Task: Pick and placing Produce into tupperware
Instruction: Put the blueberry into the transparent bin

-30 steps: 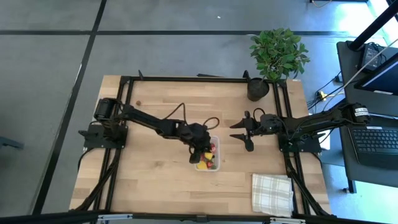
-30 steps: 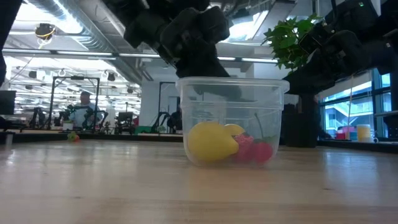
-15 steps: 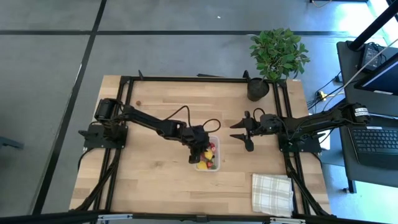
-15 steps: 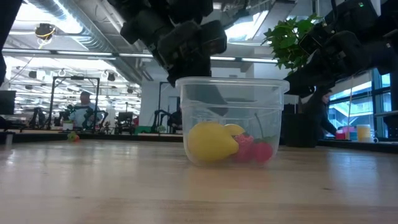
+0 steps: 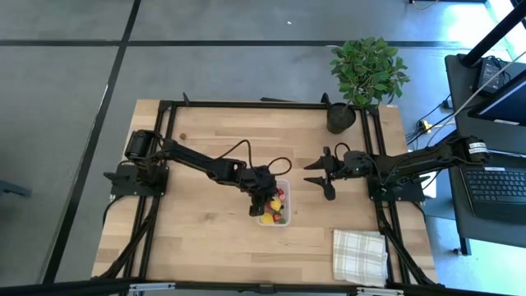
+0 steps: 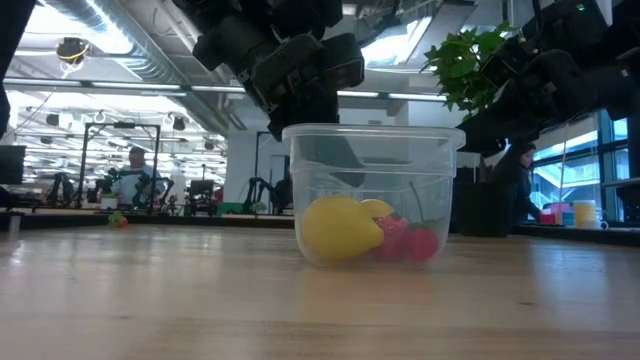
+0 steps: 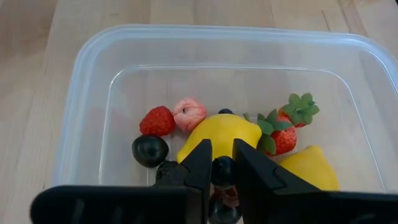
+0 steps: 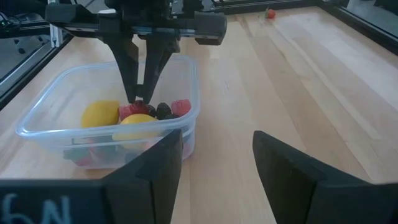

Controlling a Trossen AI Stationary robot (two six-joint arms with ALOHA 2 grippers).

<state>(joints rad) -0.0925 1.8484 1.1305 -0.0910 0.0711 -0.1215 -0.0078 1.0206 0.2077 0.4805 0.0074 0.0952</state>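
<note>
Two arms work your wooden bench, and only the left one is busy. Your left gripper hangs inside the clear tupperware, its fingers pinched on a small dark berry just above the pile. Look into the tub through the left wrist camera and you see the Produce gathered on its floor: two yellow lemon-like pieces, a red strawberry with no leaves, two leafy strawberries, a pale pink bit and a few dark round berries. From bench level the biggest lemon presses against the near wall of the tub, red pieces beside it. The tupperware stands upright near the middle of the bench, slightly toward the near edge.

Your right gripper waits to the right of the tub, well clear of it, fingers spread apart and holding nothing. One small red piece lies alone at the far left of the bench. A checked cloth rests at the near right corner, and a potted plant stands at the far right. People show in the room beyond.
</note>
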